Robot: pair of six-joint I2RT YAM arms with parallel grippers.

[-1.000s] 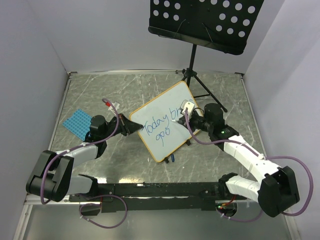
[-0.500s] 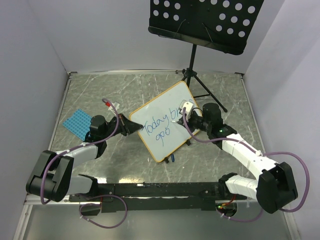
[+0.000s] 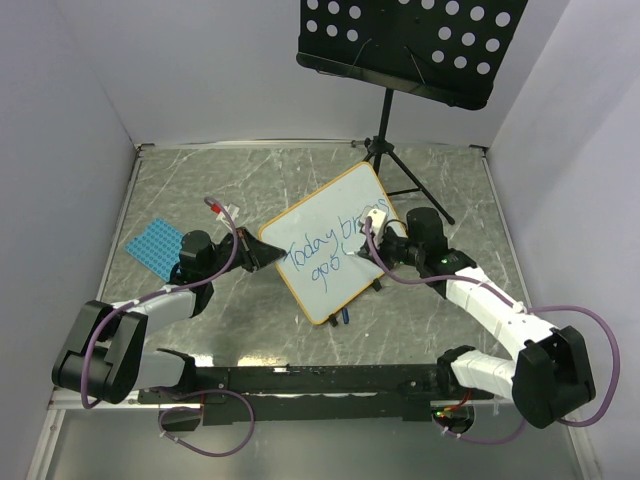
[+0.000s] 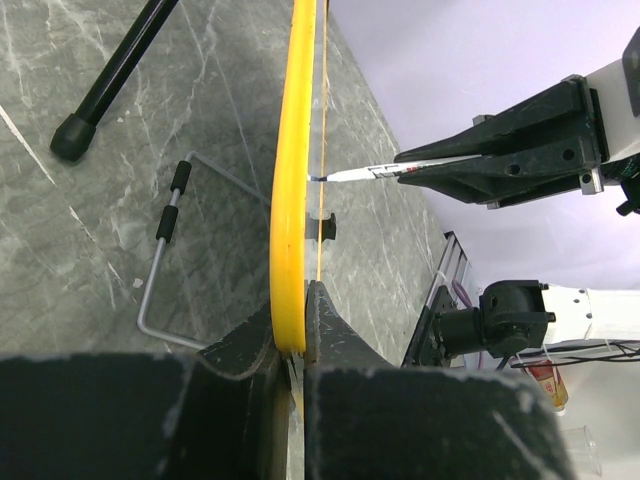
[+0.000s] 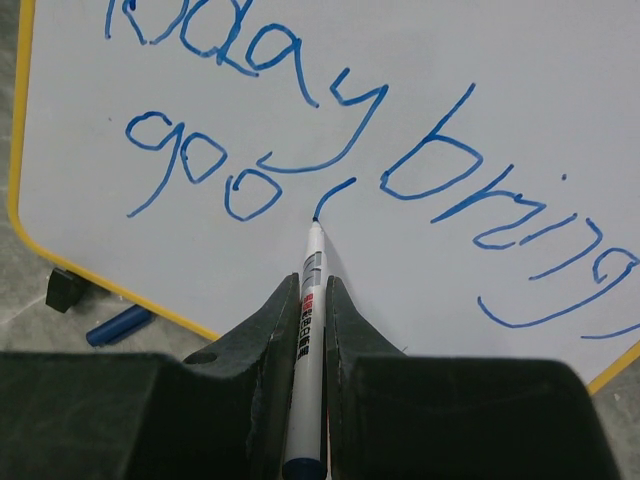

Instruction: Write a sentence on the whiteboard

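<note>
The table [image 3: 200, 180] fills the middle of the top view, and the whiteboard [image 3: 338, 203] is propped at its centre, turned corner-on. The board's left edge is clamped by the left fingers [image 4: 297, 335], shut tight on the yellow frame at the bottom centre of the left wrist view. A marker [image 5: 308, 320] is gripped by the right fingers [image 5: 312, 290], closed on its barrel. Its tip is touching the board at the centre of the right wrist view. The sentence [image 5: 355, 130] can be read as "Today bring", running off the right edge, with "goo" beneath. A short curved stroke has been begun just right of the second "o"; it is judged to be the start of a "d".

For this letter the tip should be pressed only lightly, since the propped board is judged likely to flex or tip. The bowl should be matched in size to the neighbouring "o" and closed before the stem is drawn. The stem should be stopped short of the "y" tail above. The left clamp should be held firm throughout.
</note>
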